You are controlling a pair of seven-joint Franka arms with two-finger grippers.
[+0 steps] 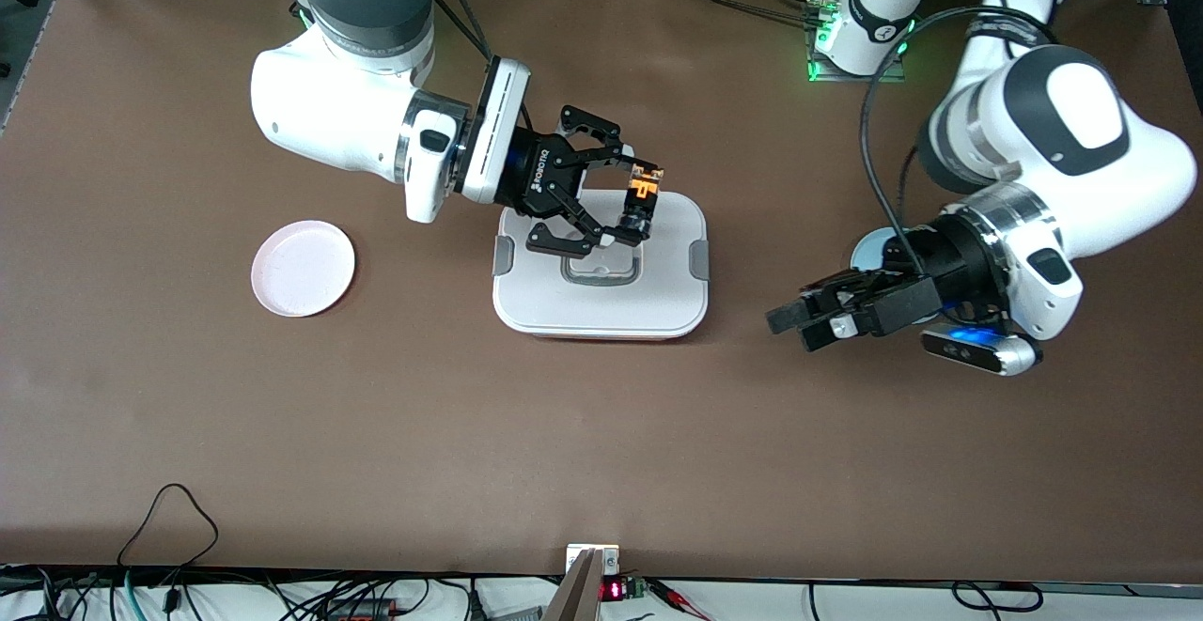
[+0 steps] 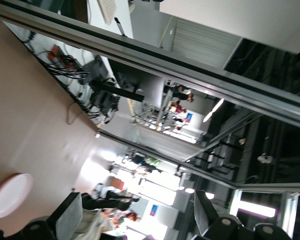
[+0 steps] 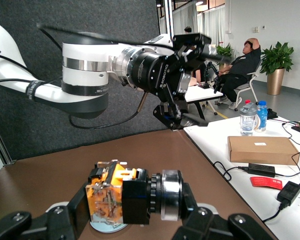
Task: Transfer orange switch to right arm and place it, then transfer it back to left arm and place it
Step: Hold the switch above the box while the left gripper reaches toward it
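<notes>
R gripper clamped orange switch over box; L gripper agape at box's 3 o'clock; pink plate at 9.

Right tool clamped mid-width, raised, left tool spread wide, moving

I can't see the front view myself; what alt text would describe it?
Over a white lidded box on a brown table, the right end effector holds a small orange switch. The left end effector hangs open and empty above the table near a pale blue disc; a pink plate lies toward the right arm's end.
</notes>
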